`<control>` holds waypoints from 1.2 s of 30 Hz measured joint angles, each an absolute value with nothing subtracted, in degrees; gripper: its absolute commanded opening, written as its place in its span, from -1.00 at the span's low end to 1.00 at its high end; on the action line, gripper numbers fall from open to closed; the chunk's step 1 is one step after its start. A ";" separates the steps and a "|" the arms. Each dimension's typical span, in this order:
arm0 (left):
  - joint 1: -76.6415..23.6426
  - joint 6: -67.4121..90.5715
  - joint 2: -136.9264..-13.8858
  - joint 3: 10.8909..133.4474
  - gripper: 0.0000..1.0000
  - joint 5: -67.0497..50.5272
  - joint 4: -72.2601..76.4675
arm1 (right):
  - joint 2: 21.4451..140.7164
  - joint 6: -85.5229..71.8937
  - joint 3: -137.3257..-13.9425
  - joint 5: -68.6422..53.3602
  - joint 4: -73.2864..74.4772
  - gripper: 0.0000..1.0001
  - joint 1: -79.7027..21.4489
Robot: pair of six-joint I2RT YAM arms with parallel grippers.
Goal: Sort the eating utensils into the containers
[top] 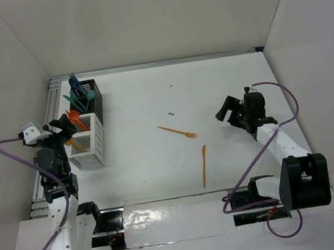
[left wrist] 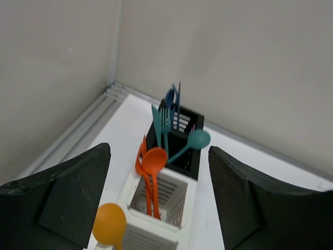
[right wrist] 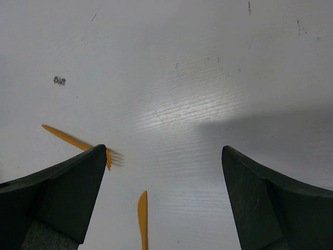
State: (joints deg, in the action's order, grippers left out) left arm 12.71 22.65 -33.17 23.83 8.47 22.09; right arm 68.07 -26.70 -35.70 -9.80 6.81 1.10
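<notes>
The left claw (top: 62,127) hangs just left of the white bin (top: 94,153), jaws wide apart and empty. Orange spoons (top: 74,118) stand in that bin. Blue and teal utensils (top: 78,93) stand in the black bin (top: 96,103) touching its far side. Well right of the white bin, an orange fork (top: 178,131) and an orange knife (top: 204,166) lie on the table (top: 139,98). Farther right, the right claw (top: 226,110) hovers, jaws apart and empty.

The flat white table (top: 229,86) is lit evenly and softly from above in the top view, where only faint shadows are cast and strong glare is returned by the glossy reflective strip (top: 184,212) along its near edge. In the right wrist view a bright sheen is spread over the table's middle, with a broad grey shadow beside it. In the left wrist view the round orange plastic spoon bowl (left wrist: 110,224) nearest the lens is rendered soft, and the dark blue utensil tips (left wrist: 174,96) above the black slatted plastic bin (left wrist: 191,159) are smeared.
</notes>
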 measured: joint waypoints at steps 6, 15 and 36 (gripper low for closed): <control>12.73 19.16 -34.50 37.91 0.67 3.62 14.31 | 68.07 -26.70 -35.70 -9.74 6.81 0.96 0.99; -4.84 10.13 -58.24 71.99 0.58 -20.95 -4.08 | 68.07 -27.07 -36.16 -8.80 7.73 0.94 0.99; -58.87 29.74 -108.92 86.91 0.42 -1.74 -24.45 | 58.28 -33.21 -32.82 1.23 20.93 0.96 1.02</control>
State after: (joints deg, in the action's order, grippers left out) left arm -58.87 29.74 -108.92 86.91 -1.74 -24.45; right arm 58.28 -33.21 -32.82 1.23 20.93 1.02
